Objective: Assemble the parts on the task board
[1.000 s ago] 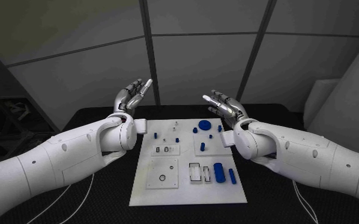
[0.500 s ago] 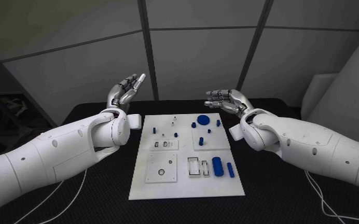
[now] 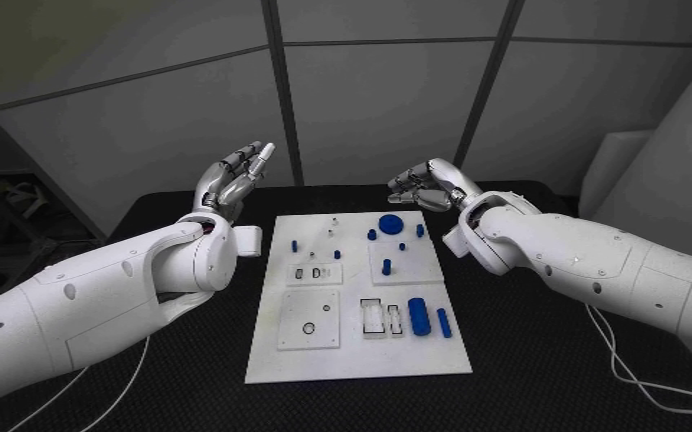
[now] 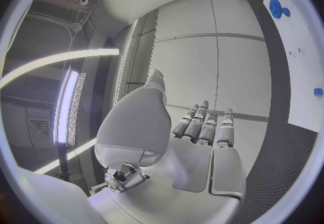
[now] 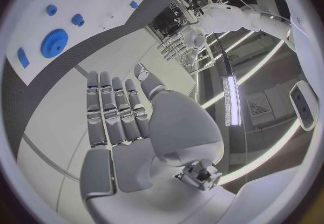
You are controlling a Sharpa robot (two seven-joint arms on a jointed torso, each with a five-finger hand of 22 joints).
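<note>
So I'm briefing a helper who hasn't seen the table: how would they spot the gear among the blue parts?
Find the white rectangular task board in the middle of the black table. At its far end lies the round blue toothed gear. It is the widest, flattest blue piece, a disc, while its neighbours are small pegs.

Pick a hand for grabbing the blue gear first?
Right, probably. The right hand hangs just beyond the board's far edge near the blue gear; the left hand is raised farther away. Both hold nothing.

Grey wall panels (image 3: 389, 112) split by dark seams (image 3: 277, 72) stood behind the black table (image 3: 519, 302); bright strip lights (image 5: 229, 94) ran overhead.
</note>
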